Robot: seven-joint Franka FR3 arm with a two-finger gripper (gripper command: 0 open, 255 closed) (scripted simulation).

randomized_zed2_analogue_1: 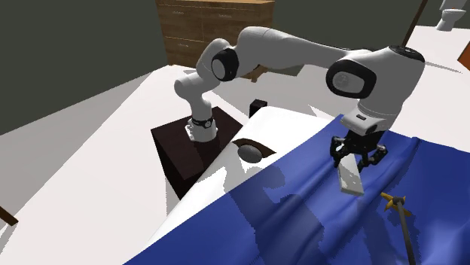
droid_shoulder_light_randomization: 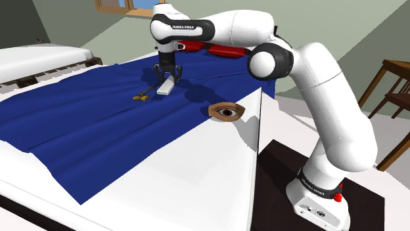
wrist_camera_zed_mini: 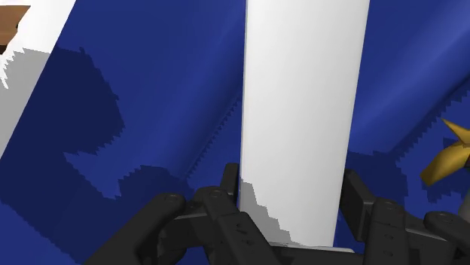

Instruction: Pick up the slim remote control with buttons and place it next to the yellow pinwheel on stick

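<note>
The slim remote point(droid_shoulder_light_randomization: 167, 86) is drawn plain white, and my black gripper point(droid_shoulder_light_randomization: 167, 74) is shut on its upper end. It hangs long-side down just above the blue blanket point(droid_shoulder_light_randomization: 98, 125). In the second exterior view the remote point(randomized_zed2_analogue_1: 350, 176) slants down from the gripper point(randomized_zed2_analogue_1: 355, 155). The wrist view has the remote point(wrist_camera_zed_mini: 301, 113) clasped between both fingers point(wrist_camera_zed_mini: 226, 190). The yellow pinwheel point(droid_shoulder_light_randomization: 140, 98) lies flat on the blanket a short way from the remote's lower end. Its head point(randomized_zed2_analogue_1: 393, 200) and thin stick also show in the second exterior view. A yellow vane of the pinwheel point(wrist_camera_zed_mini: 448, 159) peeks in beside the remote.
A brown eye-shaped object point(droid_shoulder_light_randomization: 227, 111) lies at the blanket's edge near the arm. Red cushions point(droid_shoulder_light_randomization: 213, 48) sit behind the gripper. The bed's white edge point(droid_shoulder_light_randomization: 197, 177) borders the dark stand point(randomized_zed2_analogue_1: 181, 147). A wooden chair point(droid_shoulder_light_randomization: 394, 92) and a wooden dresser point(randomized_zed2_analogue_1: 218, 30) stand further off.
</note>
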